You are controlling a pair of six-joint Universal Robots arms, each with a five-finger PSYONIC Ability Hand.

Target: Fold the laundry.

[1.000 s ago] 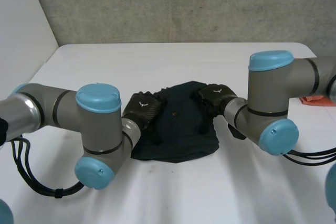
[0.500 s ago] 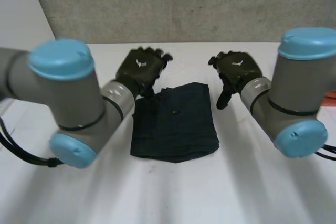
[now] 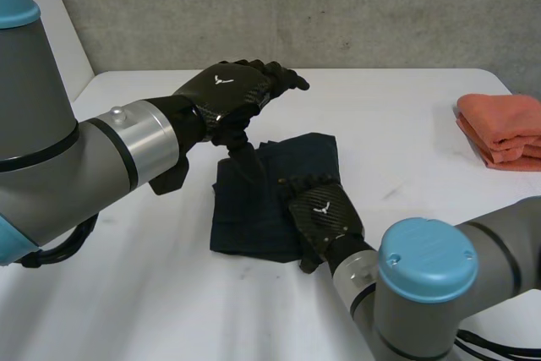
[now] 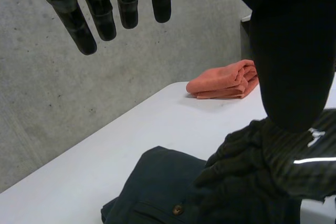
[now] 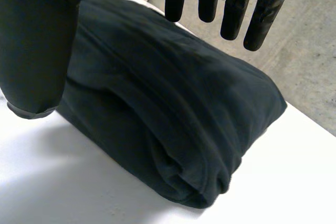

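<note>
Since the dark garment already lies folded mid-table, we should press it flat gently and square its edges. Our right hand is over its near right corner, fingers straight, holding nothing. Our left hand hovers open above the far left corner. 0.5 s ago both hands were at its sides.

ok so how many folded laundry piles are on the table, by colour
dark navy folded garment: 1
orange folded pile: 1
total: 2
</note>
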